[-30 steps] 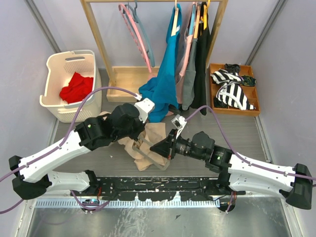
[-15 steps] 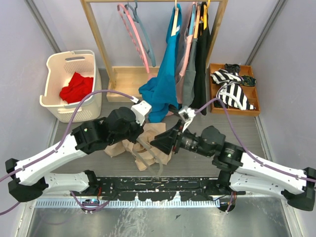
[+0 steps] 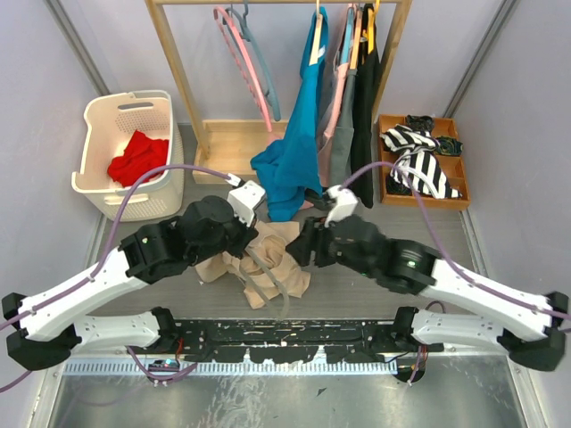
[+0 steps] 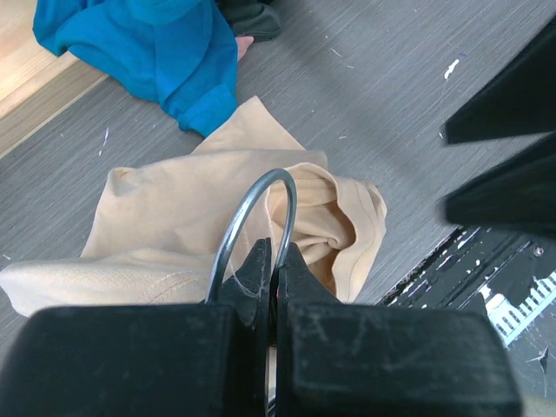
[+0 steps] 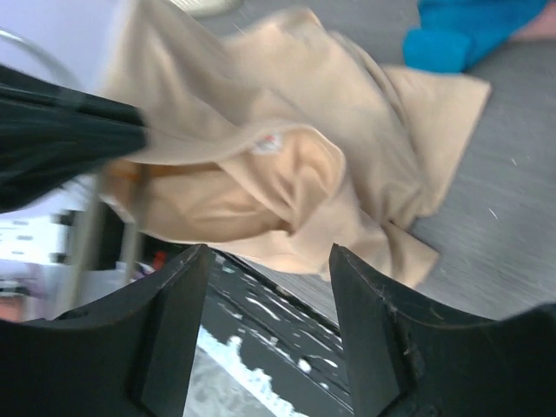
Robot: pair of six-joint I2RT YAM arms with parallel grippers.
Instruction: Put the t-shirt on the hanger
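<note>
So left end effector pinches the thin pale-grey plastic hanger by its hook, probably steadying it for the wide-open right end effector over the crumpled beige t-shirt.

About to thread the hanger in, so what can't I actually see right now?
- Shoulders of the hanger: left wrist view, hidden under the left gripper; only the hook shows.
- Neck opening of the t-shirt: top view, lost among folds and under both arms.
- Whether the right gripper touches cloth: right wrist view blurred, top view shows its fingertips only from above.
</note>
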